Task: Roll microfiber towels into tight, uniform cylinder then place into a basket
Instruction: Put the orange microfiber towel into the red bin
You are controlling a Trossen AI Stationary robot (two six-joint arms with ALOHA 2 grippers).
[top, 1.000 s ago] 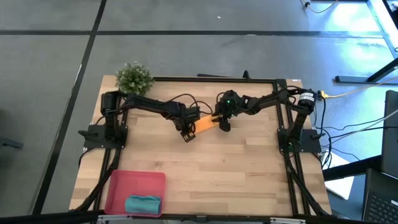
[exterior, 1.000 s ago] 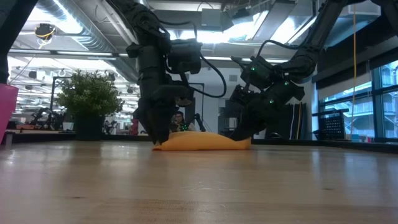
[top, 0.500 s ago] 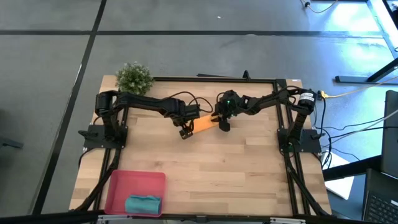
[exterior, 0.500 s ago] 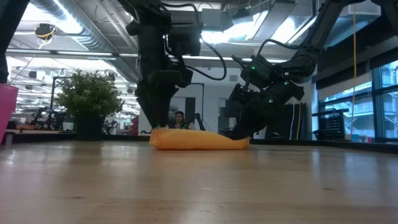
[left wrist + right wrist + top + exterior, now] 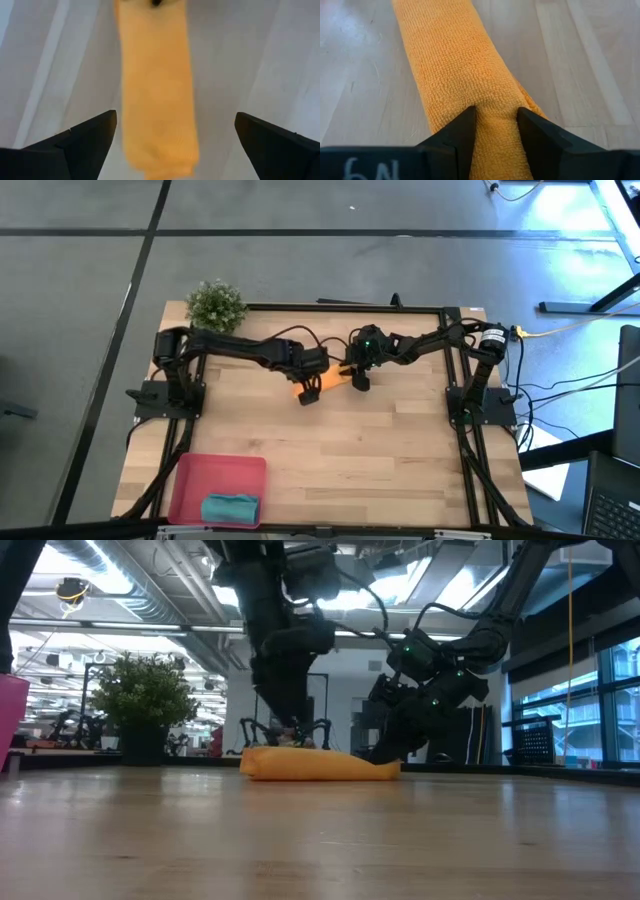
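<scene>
Lying in the middle of the far half of the wooden table (image 5: 380, 440), the orange towel (image 5: 327, 378) is seen as a long roll, and each end of it is attended by one arm. In the high view most of the roll is hidden under the two arms, so only a short orange piece is visible between them. The low view shows much more: the whole roll (image 5: 318, 764) rests flat on the table, thick and a little uneven.

The left claw (image 5: 175, 142) is held open above one end of the roll; in the left wrist view both fingers (image 5: 80, 142) are spread wide apart, with the towel (image 5: 156, 95) lying between them and untouched. The right claw (image 5: 495, 125) is closed on the other end of the roll; in the right wrist view the cloth (image 5: 455, 65) is pinched between the two fingers (image 5: 452, 135), a detail that cannot be read from above.

The red-pink basket (image 5: 250, 470) stands at the near left corner of the table, well apart from the arms, and the teal towel (image 5: 230, 507) is already laid inside it as a roll. This is given only by the high view. A small green potted plant (image 5: 216, 305) is placed at the far left corner.
</scene>
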